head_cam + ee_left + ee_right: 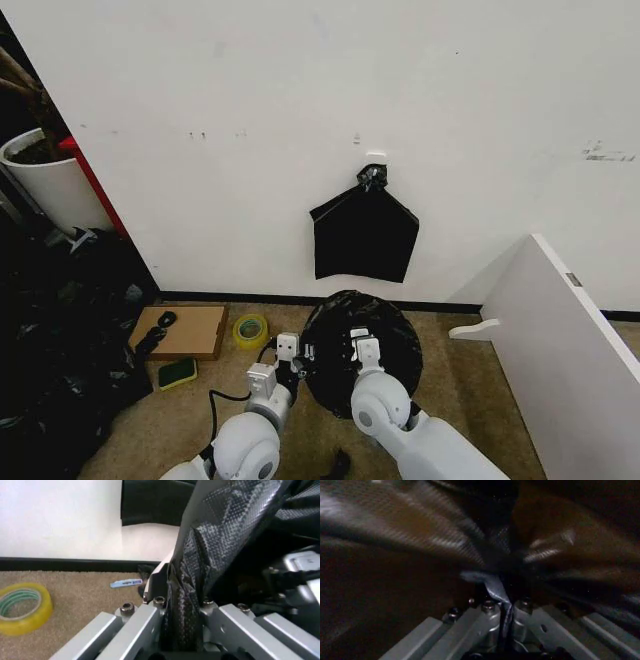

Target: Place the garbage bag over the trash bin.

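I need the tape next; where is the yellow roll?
In the head view, the tape roll lies on the carpet by the wall, left of the left gripper, between the cardboard and the garbage bag.

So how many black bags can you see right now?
2, apart from the black heap at far left. The garbage bag lies on the floor by the wall, pinched by the left pincer and right pincer. A flat knotted bag hangs on the wall above it.

I count two black bags, one garbage bag (375, 325) on the floor and one flat bag (363, 235) on the wall, plus one tape roll (250, 330), one sponge (177, 373) and one cardboard box (190, 330).
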